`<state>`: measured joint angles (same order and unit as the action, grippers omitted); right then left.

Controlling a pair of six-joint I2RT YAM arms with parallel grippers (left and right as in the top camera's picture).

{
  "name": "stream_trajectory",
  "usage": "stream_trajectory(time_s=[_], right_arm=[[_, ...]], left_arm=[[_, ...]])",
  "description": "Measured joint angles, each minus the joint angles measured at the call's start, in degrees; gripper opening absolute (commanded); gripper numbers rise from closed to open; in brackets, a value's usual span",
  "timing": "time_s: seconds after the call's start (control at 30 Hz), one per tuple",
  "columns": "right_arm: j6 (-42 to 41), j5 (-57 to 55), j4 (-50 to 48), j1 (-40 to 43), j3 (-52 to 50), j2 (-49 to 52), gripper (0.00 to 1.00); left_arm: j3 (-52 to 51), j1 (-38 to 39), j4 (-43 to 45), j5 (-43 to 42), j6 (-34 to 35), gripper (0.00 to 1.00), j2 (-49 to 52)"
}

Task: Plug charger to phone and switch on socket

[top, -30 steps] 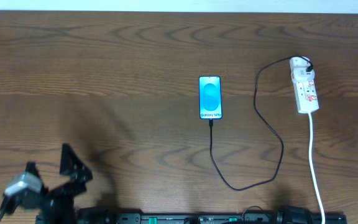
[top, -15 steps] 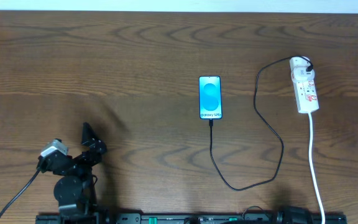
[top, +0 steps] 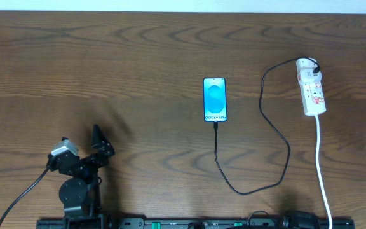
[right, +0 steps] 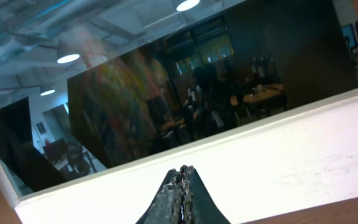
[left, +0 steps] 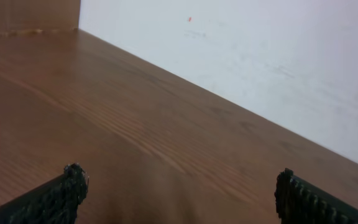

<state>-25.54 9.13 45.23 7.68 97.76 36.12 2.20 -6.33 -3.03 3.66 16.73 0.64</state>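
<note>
The phone (top: pixel 215 99) lies flat at mid table, screen lit light blue. The black charger cable (top: pixel 276 127) runs from the phone's near end in a loop to the white socket strip (top: pixel 312 88) at the right, where it is plugged in. My left gripper (top: pixel 99 143) is open and empty near the front left edge, far from the phone; its two finger tips show in the left wrist view (left: pixel 179 190). My right gripper (right: pixel 182 177) is shut and empty, pointing up at a wall and window; it is out of the overhead view.
The strip's white cord (top: pixel 323 172) runs to the front edge at the right. A black rail (top: pixel 189 223) lies along the front edge. A white wall (left: pixel 260 56) bounds the table's far side.
My left arm has lowered and reached farther out from the front edge, the gripper shifting right and staying open. Phone, cable and strip have not moved.
</note>
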Motion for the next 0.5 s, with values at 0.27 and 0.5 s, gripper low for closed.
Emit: stream_trajectory(time_s=[0.27, 0.5], right_arm=[[0.13, 0.11, 0.17, 0.0, 0.0, 0.0, 0.02], [0.15, 0.11, 0.92, 0.0, 0.0, 0.0, 0.02]], left_arm=[[-0.09, 0.0, -0.13, -3.78, -5.95, 0.98, 0.59], [-0.11, 0.0, -0.11, -3.82, -6.69, 0.98, 0.61]])
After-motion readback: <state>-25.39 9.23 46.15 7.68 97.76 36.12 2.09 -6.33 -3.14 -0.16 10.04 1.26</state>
